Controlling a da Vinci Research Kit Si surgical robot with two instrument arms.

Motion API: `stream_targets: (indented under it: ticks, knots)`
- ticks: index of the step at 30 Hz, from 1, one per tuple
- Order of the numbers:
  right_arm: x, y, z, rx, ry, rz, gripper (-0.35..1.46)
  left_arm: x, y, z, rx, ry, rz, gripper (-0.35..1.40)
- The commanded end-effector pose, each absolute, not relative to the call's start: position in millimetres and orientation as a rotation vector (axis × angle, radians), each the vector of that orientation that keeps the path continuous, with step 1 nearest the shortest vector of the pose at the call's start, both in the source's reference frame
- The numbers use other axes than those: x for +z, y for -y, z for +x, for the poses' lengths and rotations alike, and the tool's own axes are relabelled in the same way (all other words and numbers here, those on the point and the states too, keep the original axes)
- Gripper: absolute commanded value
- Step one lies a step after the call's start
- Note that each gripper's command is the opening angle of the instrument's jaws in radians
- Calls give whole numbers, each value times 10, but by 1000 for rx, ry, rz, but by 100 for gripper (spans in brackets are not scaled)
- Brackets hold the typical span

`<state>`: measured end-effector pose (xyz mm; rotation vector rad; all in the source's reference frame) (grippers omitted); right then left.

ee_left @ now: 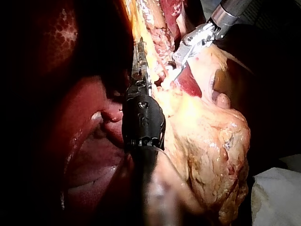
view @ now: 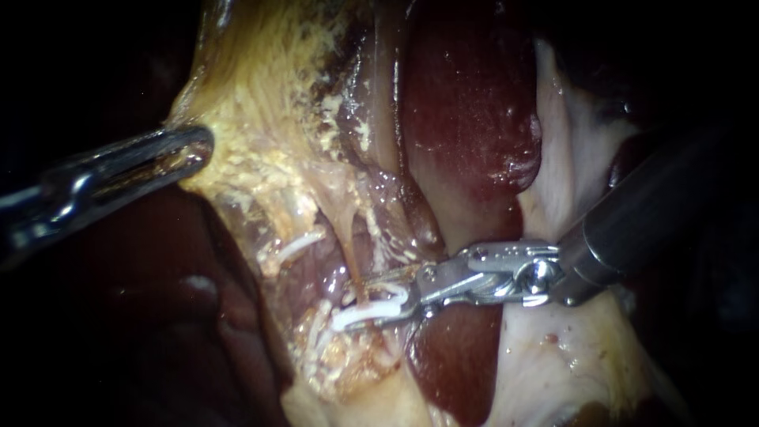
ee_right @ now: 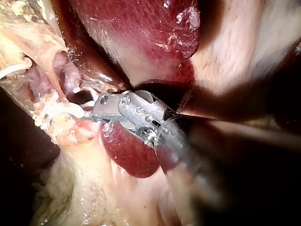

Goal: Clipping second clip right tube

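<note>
My right instrument (view: 391, 299) comes in from the right, its metal jaws still parted, holding an open white clip (view: 365, 313). The clip lies across the lower end of a thin pale tube (view: 349, 253) that runs down from the yellowish tissue. In the right wrist view the same jaws (ee_right: 91, 111) hold the clip (ee_right: 61, 109) at the tube (ee_right: 52, 77). My left instrument (view: 196, 150) enters from the left with its jaws shut on the edge of the yellowish fatty tissue (view: 261, 103), holding it taut. The left wrist view shows these jaws (ee_left: 139, 61) against that tissue.
Dark red liver (view: 466, 103) fills the upper middle and lies behind the right instrument's jaws. A second white clip (view: 296, 247) sits on tissue left of the tube. Pale tissue (view: 569, 158) flanks the right shaft. White gauze (ee_left: 277, 197) lies at the bench's edge.
</note>
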<state>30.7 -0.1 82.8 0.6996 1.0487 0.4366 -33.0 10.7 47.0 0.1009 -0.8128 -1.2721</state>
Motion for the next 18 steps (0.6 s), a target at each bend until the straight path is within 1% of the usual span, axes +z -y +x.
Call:
stream_targets:
  ticks: [1,6,9,16,18]
  knots:
    - [828,0,306,437,-1049,699,30,470,-107,-329,-1272,813,101,-35]
    - [827,-2,306,438,-1055,702,34,470,-107,-329,-1272,813,101,-35]
    - [825,-6,305,418,-1071,685,38,470,-107,-329,-1272,813,101,-35]
    - [811,-32,293,358,-1125,577,46,469,-107,-330,-1272,812,101,-35]
    - [806,-39,286,346,-1128,549,47,469,-107,-330,-1273,812,101,-35]
